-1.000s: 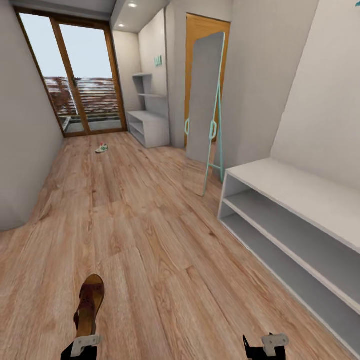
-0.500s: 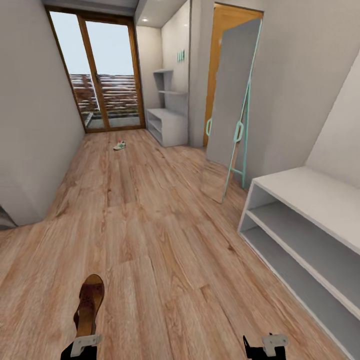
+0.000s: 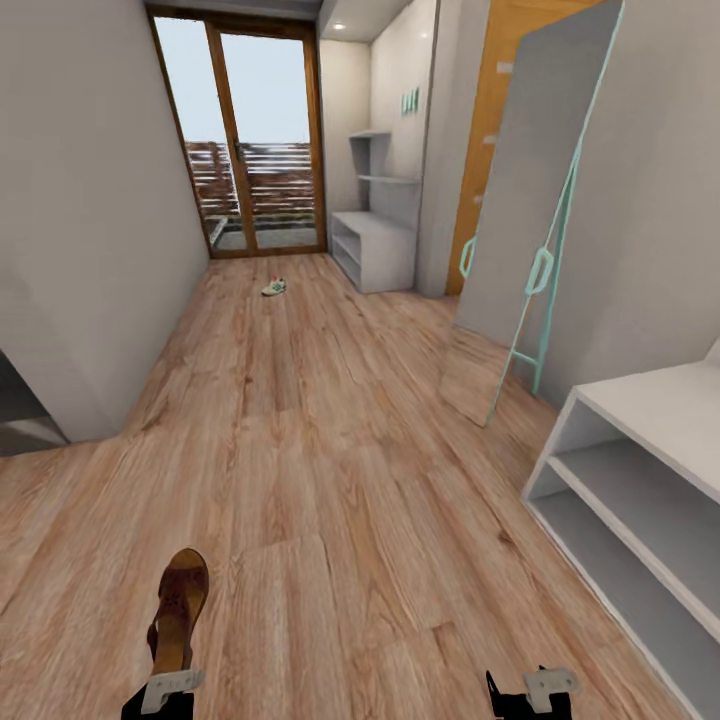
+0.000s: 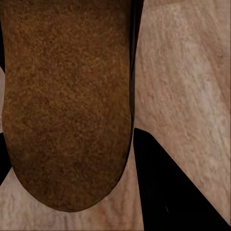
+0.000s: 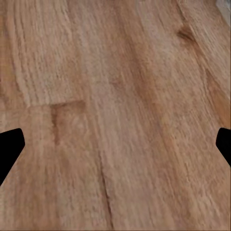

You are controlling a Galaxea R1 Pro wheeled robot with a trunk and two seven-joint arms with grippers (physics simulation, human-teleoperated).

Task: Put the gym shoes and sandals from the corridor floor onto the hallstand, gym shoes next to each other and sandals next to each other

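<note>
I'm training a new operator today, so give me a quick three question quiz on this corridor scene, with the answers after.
1. True or false: the left gripper is carrying a gym shoe.
2. Multiple choice: the gym shoe lies (A) on the far hallstand, (B) on the corridor floor near the glass doors, (C) on the near white rack.
3. Fill in: the right gripper has its fingers ____ with only floor between them.

Key:
1. False. It holds a sandal.
2. B. It sits on the corridor floor, short of the hallstand.
3. Open.
</note>
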